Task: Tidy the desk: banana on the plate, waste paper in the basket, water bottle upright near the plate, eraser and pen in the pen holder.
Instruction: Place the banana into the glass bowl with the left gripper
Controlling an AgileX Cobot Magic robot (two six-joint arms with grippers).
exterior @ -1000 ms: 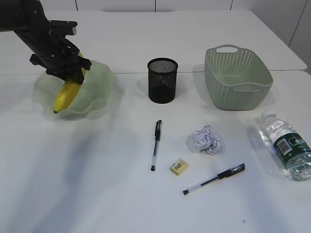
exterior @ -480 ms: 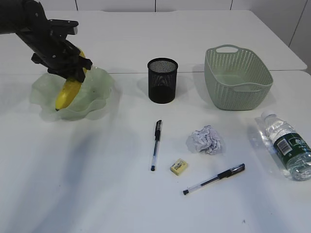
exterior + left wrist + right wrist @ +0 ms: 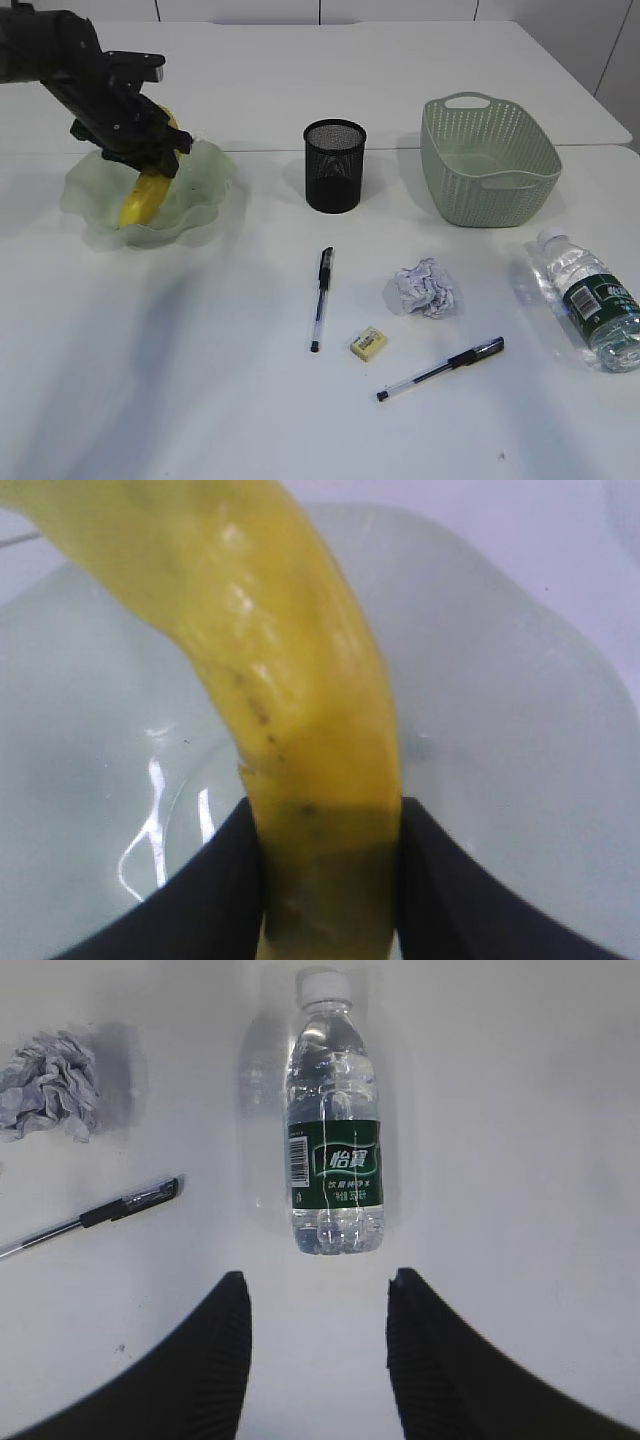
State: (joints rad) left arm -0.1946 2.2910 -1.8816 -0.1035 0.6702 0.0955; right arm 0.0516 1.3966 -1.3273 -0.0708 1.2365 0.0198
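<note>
Left gripper (image 3: 325, 880) clamping banana (image 3: 143, 197), tip down-left

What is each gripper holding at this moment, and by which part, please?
The left gripper grips the banana around its middle, over the plate. The right gripper holds nothing, open above the lying water bottle.

Right wrist view: water bottle (image 3: 335, 1120) lies on its side on the white table (image 3: 520, 1140), white cap toward the top edge, green label facing up. The right gripper (image 3: 318, 1305) stands just below its base, fingers (image 3: 215, 1360) spread apart with nothing between them. Crumpled waste paper (image 3: 52, 1085) lies at upper left. A black-capped pen (image 3: 90, 1218) lies slanted at left, below the paper.
</note>
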